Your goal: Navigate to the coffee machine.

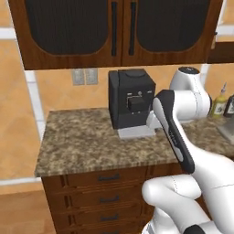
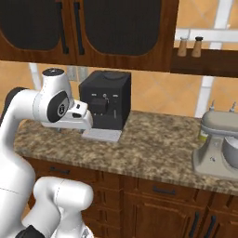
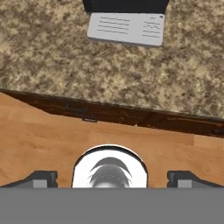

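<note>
The coffee machine [image 1: 130, 98] is a black box with a round top lid and a light-grey drip-tray base. It stands on the speckled granite counter [image 1: 82, 146] against the back wall, straight ahead of the base. From the other side the coffee machine [image 2: 104, 100] sits just behind my folded arm. In the hand view its grey drip tray [image 3: 127, 28] lies at the top, beyond the counter's front edge. My gripper [image 3: 114, 178] hangs over the wooden floor in front of the cabinets. Its fingertips [image 3: 41, 177] are wide apart and hold nothing.
A silver-grey stand mixer [image 2: 218, 148] stands on the counter to the right. Bottles [image 1: 220, 103] sit at the far right by the wall. Dark upper cabinets [image 1: 114, 32] hang above, with drawers [image 1: 109, 199] below the counter. Two shakers [image 2: 190, 46] rest on a shelf.
</note>
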Robot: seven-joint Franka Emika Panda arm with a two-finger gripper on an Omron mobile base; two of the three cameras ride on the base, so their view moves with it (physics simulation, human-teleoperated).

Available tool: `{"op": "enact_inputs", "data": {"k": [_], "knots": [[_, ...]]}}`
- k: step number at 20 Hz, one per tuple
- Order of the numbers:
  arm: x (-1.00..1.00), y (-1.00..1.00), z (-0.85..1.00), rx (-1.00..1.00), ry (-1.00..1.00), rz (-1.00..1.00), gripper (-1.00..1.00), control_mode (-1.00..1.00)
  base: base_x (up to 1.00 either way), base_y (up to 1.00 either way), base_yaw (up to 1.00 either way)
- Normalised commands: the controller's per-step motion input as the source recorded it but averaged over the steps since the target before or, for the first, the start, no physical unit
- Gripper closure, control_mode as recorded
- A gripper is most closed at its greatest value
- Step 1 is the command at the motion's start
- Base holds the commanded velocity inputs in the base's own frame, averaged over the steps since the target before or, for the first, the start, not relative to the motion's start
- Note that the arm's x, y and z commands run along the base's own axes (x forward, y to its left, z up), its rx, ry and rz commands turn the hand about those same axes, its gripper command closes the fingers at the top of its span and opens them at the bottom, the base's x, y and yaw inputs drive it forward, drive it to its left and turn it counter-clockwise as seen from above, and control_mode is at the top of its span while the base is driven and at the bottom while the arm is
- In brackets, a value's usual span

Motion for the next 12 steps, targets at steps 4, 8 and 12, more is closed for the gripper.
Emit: {"op": "enact_inputs", "data": {"k": [4,8,12], "knots": [[0.0,0.0,0.0,0.0,0.0,0.0,-1.0,1.0,0.42,0.26,-0.2],[0.0,0.0,0.0,0.0,0.0,0.0,-1.0,1.0,0.48,0.31,-0.18],[0.0,0.0,0.0,0.0,0.0,0.0,-1.0,1.0,0.55,0.34,-0.17]]}}
